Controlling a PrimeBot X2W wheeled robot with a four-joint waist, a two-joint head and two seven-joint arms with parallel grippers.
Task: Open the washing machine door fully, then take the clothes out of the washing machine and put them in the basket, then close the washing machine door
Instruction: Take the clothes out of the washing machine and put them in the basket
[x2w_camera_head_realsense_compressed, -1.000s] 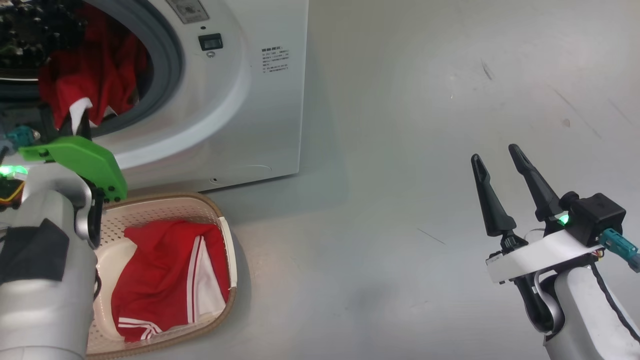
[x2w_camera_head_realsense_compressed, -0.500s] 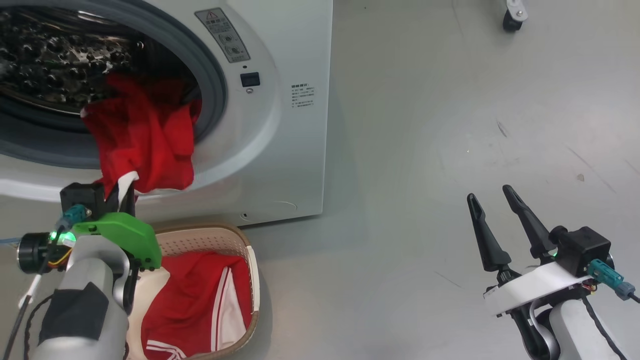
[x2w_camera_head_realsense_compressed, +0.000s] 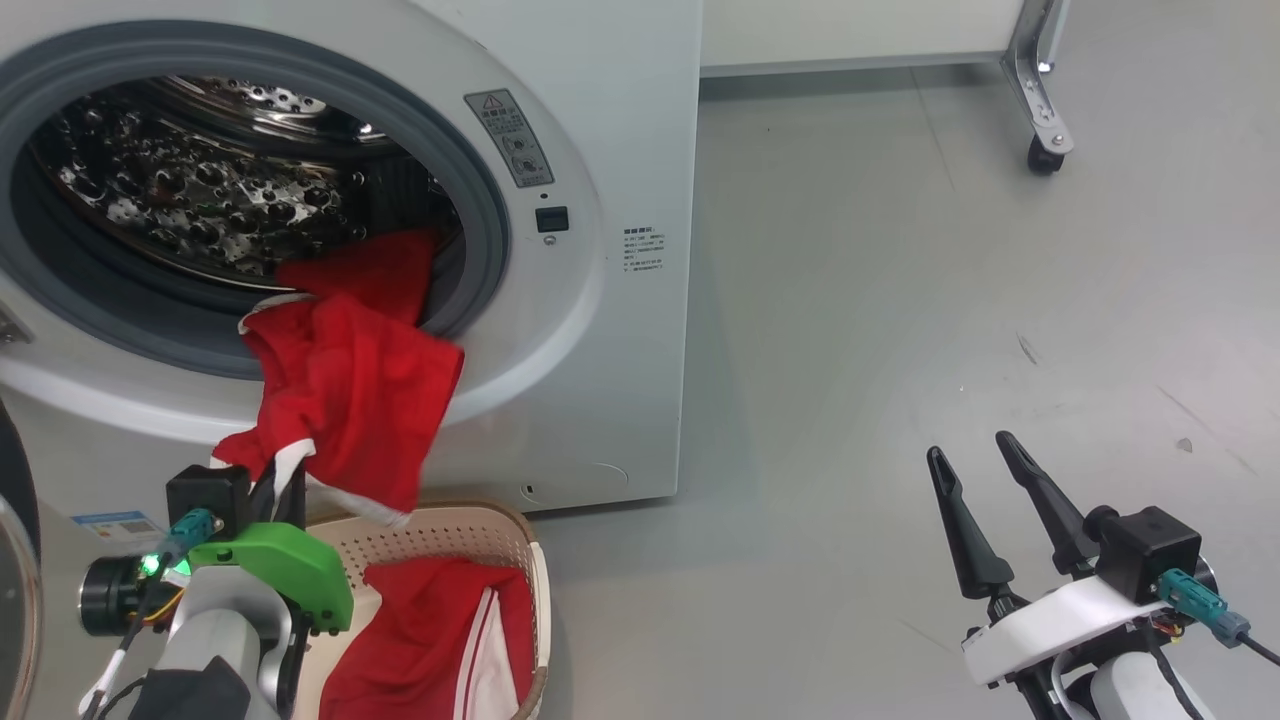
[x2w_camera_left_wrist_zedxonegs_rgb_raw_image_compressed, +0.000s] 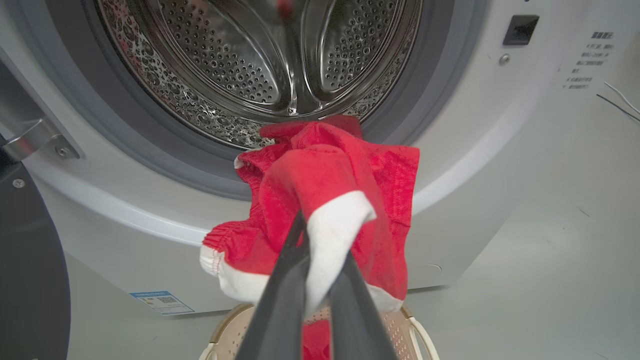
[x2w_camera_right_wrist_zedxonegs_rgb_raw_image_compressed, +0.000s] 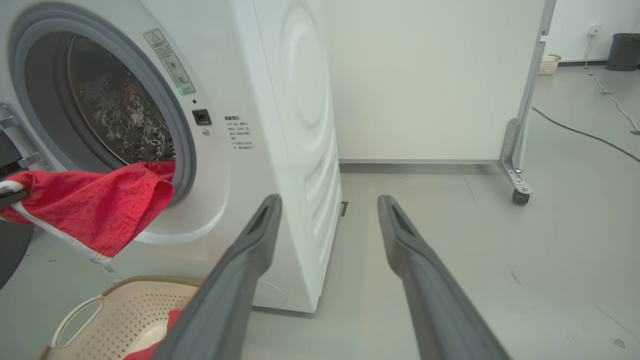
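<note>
The left gripper (x2w_camera_head_realsense_compressed: 278, 487) clenched the clothes (x2w_camera_head_realsense_compressed: 350, 385) by their white trim, at six o'clock of the washing machine (x2w_camera_head_realsense_compressed: 610, 120) port; the right gripper (x2w_camera_head_realsense_compressed: 968, 448) gaped empty

There is one washing machine (x2w_camera_head_realsense_compressed: 620, 150), one basket (x2w_camera_head_realsense_compressed: 450, 530), two red garments (x2w_camera_head_realsense_compressed: 370, 390), one left gripper (x2w_camera_head_realsense_compressed: 278, 478) and one right gripper (x2w_camera_head_realsense_compressed: 969, 445).

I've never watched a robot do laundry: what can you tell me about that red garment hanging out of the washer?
The garment is soft-looking bright red cloth with white trim at its edges, crumpled and folded. Its top end lies inside the washer; the rest comes out over the grey ring and hangs in the air above the basket. The left pincer, shut, pinches its white-trimmed lower corner.
</note>
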